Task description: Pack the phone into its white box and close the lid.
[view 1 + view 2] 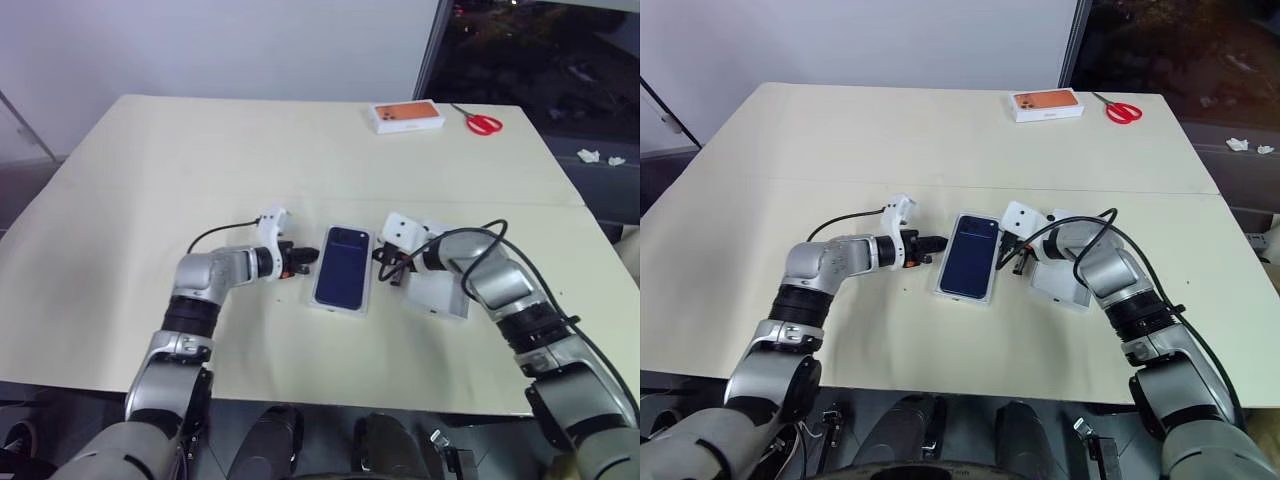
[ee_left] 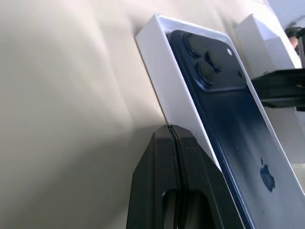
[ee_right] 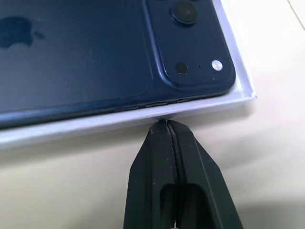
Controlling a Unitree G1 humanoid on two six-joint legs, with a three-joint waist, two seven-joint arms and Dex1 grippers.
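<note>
Left wrist view: the left gripper (image 2: 174,131) has its fingers pressed together, holding nothing, tip right at the long side wall of the white box (image 2: 162,78). The phone (image 2: 238,119) lies inside, back up. From the head, the right gripper (image 1: 392,262), equally pinched closed and empty, noses the opposite long side, so the box's long axis runs between them, away from the robot. The lid (image 1: 437,292) rests on the tabletop (image 1: 200,160) under the right arm, clearly nearer that side. Only the wrist cameras show tip-to-cardboard closeness.
</note>
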